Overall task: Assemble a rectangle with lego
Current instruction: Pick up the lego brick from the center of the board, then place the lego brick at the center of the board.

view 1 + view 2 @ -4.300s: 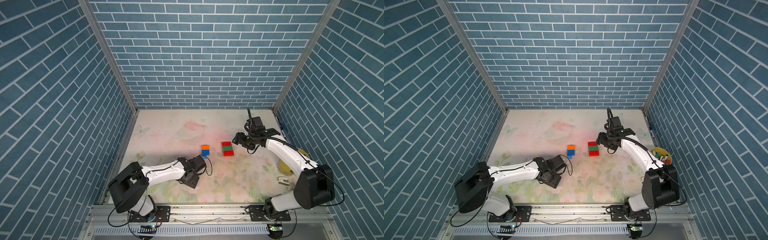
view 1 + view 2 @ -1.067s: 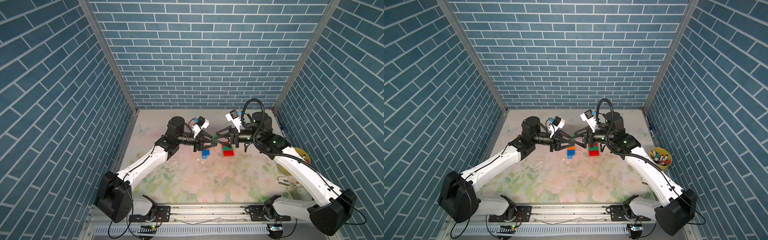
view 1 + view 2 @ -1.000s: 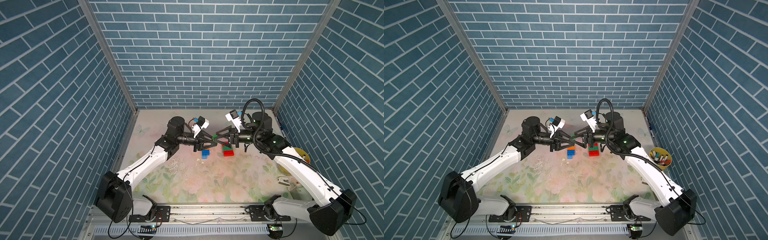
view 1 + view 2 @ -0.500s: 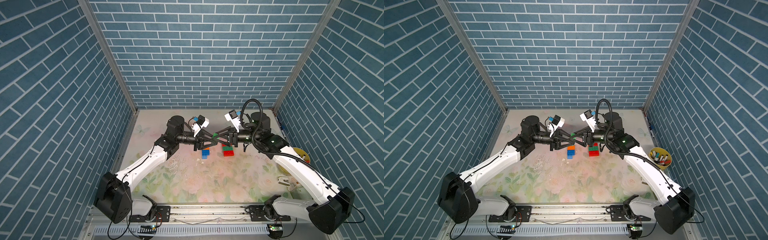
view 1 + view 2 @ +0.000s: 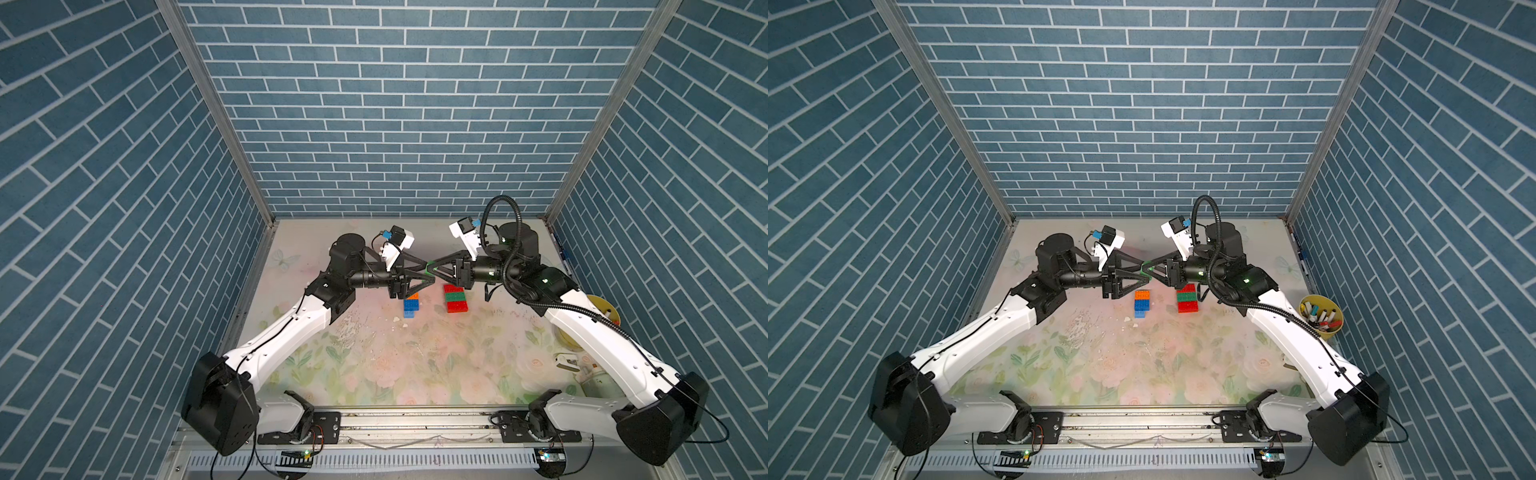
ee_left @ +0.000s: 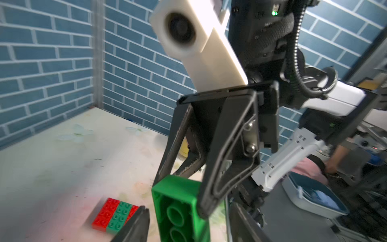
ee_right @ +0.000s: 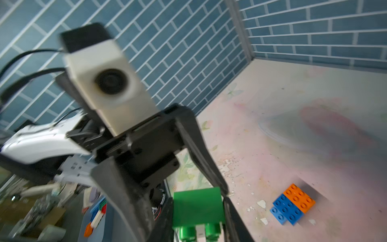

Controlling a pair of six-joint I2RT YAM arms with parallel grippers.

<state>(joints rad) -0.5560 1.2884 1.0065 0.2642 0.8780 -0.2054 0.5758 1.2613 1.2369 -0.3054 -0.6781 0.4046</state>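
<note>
Right hand [image 6: 184,192] tight on green brick [image 6: 178,211], left hand [image 5: 429,271] wide around it

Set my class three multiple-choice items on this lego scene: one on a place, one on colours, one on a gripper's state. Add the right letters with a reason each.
1. Where is the green brick?
A. In mid-air between the left gripper and the right gripper
B. Lying by the back wall
C. Inside a box

2. Which colours make up the brick group on the table nearer the left arm?
A. Yellow and white
B. Orange and blue
C. Purple and black

3. How does the left gripper stand?
A. Shut on the green brick
B. Open, fingers clear of the brick
C. Shut on a pen

Answers:
1 A: both top views show it raised where the tips meet.
2 B: the orange and blue group lies there; the red-green-red row is nearer the right arm.
3 B: the left wrist view shows its fingers apart from the brick, which the right gripper clamps.
</note>
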